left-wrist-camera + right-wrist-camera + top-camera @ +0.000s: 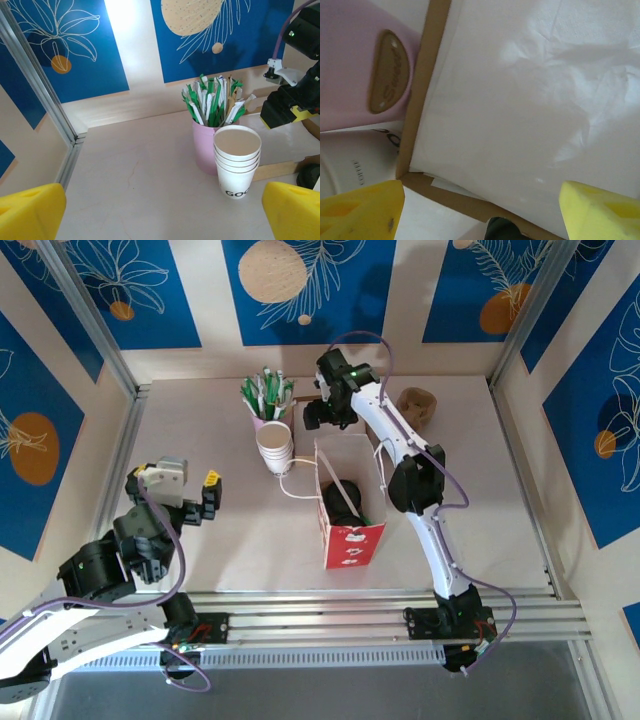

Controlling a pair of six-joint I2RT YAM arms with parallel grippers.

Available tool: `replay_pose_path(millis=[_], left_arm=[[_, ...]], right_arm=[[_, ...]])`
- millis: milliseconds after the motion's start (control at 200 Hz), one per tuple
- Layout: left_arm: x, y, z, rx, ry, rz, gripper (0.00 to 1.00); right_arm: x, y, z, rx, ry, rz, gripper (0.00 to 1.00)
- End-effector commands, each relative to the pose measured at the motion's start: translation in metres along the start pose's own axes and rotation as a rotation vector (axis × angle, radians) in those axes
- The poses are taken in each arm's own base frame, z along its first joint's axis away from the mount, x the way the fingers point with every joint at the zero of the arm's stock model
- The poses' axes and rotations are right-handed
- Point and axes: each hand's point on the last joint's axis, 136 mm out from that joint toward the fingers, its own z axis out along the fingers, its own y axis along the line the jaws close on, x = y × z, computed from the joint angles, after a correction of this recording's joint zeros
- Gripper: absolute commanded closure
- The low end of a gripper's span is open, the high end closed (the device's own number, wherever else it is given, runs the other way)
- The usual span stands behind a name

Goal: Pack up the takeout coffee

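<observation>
The red-and-white paper bag stands open in the middle of the frame, and its long rim runs from top to bottom. Bare table lies free on both sides of it. The takeout coffee sits inside the bag with its black lid toward the camera - I cannot tell if its axis is fully upright. The right gripper hangs at the bag's upper end, fingers wide apart and empty. The left gripper, at the left, is fully spread and touches nothing.

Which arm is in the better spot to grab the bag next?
Probably right. The right gripper is open at the far end of the paper bag, which has the black-lidded cup inside. The left gripper is off to the side.
</observation>
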Motion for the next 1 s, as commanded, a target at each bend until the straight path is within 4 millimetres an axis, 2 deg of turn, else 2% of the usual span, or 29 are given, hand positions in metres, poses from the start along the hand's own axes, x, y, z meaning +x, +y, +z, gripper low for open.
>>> replay_pose_path(millis=[0,140,365,510,715,840,995], left_arm=[[0.007,0.004,0.003,-0.042,0.016,0.058,0.00],[0.008,0.004,0.005,-0.056,0.023,0.077,0.00],[0.011,-0.001,0.009,-0.067,0.042,0.111,0.00],[0.013,-0.003,0.012,-0.069,0.052,0.122,0.00],[0.014,-0.001,0.013,-0.081,0.055,0.127,0.00],[0.015,-0.002,0.014,-0.083,0.060,0.134,0.00],[0.016,-0.002,0.015,-0.083,0.064,0.137,0.00]], right_arm=[[0.000,-0.022,0.025,0.062,0.012,-0.029,0.18],[0.004,-0.036,0.045,0.104,0.033,-0.025,0.18],[0.003,-0.033,0.072,0.108,0.027,-0.045,0.18],[0.004,-0.039,0.088,0.202,0.016,-0.080,0.18],[0.018,-0.046,0.113,0.219,0.061,-0.056,0.20],[0.023,-0.046,0.117,0.213,0.077,-0.054,0.30],[0.021,-0.040,0.110,0.182,0.073,-0.055,0.45]])
